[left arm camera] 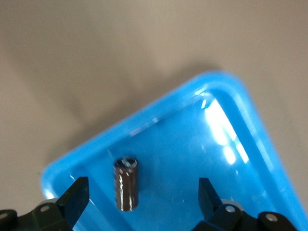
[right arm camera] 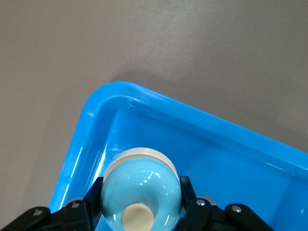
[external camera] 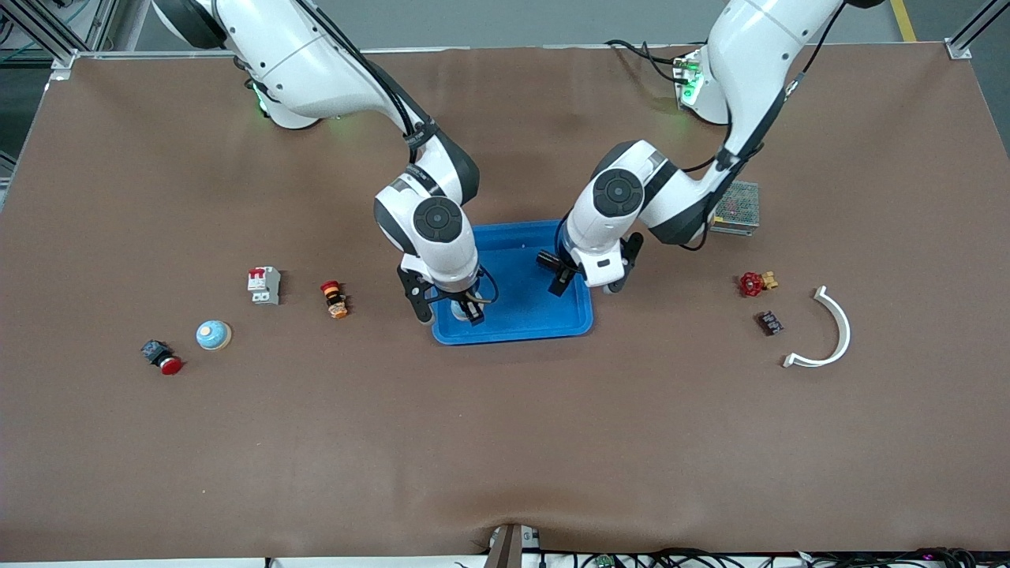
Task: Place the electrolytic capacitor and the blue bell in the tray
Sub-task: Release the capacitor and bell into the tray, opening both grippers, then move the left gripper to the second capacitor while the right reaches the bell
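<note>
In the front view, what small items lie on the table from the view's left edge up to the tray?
Red-capped push button → second blue bell → white circuit breaker → red-topped orange switch → tray.

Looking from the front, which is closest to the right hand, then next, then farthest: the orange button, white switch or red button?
From the right hand, holding the blue bell over the tray:
1. Orange button, beside the tray.
2. White switch, farther toward the right arm's end.
3. Red button, closest to that end of the table.
</note>
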